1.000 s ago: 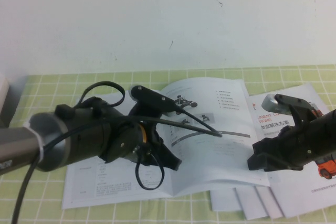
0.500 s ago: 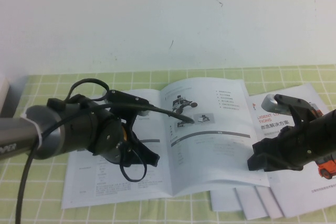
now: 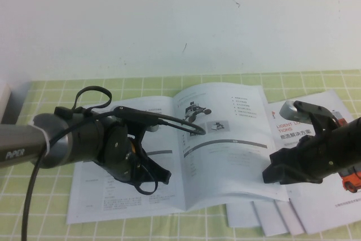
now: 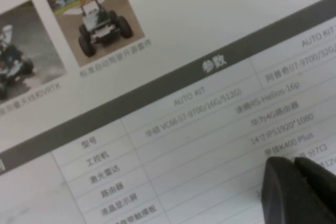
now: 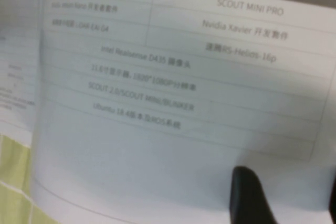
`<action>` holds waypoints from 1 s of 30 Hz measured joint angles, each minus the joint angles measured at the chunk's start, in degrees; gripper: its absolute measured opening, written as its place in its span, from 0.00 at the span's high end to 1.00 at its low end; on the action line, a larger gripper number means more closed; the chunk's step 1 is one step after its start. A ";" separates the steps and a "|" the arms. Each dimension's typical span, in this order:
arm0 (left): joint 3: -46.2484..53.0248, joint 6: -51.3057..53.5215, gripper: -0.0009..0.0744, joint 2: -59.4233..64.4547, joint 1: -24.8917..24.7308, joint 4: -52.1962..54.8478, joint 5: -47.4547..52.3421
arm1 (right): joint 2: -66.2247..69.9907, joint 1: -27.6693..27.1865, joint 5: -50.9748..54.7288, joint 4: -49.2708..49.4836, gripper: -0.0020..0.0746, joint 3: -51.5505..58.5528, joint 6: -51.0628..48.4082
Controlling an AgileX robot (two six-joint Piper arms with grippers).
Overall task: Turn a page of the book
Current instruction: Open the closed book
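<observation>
Two arms hang over the green checked bench, one at each side of the open book. At the far left edge a pale box just shows. The left arm reaches in over the left half of the book, its wrist and cables covering much of that leaf. The left gripper sits low over a grey-barred table; in the wrist view its two dark fingertips lie side by side with hardly any gap, so the claw looks pinched narrow, with nothing seen between them. I cannot tell whether the tips touch the paper.

The book lies flat and open at the middle of the bench, nearer the front edge, its spine running front to back. The page on the right side carries small rover photos near the top and a grey bar across the middle, and it lies down, not lifted.

The right gripper rests on the front right part of that page, on the blank paper below the spec table; its fingers stand partly open, holding nothing. Under and beyond the right arm, loose sheets with red lettering and an orange vehicle fan out toward the right edge, partly tucked beneath the book.
</observation>
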 joint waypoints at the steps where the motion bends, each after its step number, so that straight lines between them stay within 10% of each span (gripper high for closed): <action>1: 0.00 0.61 0.99 0.00 0.00 -0.50 -0.05 | 0.00 0.00 0.51 1.09 0.55 0.00 -1.03; 16: 0.00 2.24 0.99 0.00 0.13 -1.58 -0.14 | 0.00 0.01 1.85 15.96 0.63 -0.26 -16.52; 24: 0.00 2.34 0.99 0.00 0.13 -1.71 -0.18 | -2.58 0.01 4.03 -7.60 0.92 -6.31 -5.23; 30: 0.00 2.97 0.99 0.08 0.13 -3.46 -0.79 | -3.05 4.04 4.83 -36.37 0.96 -8.18 15.51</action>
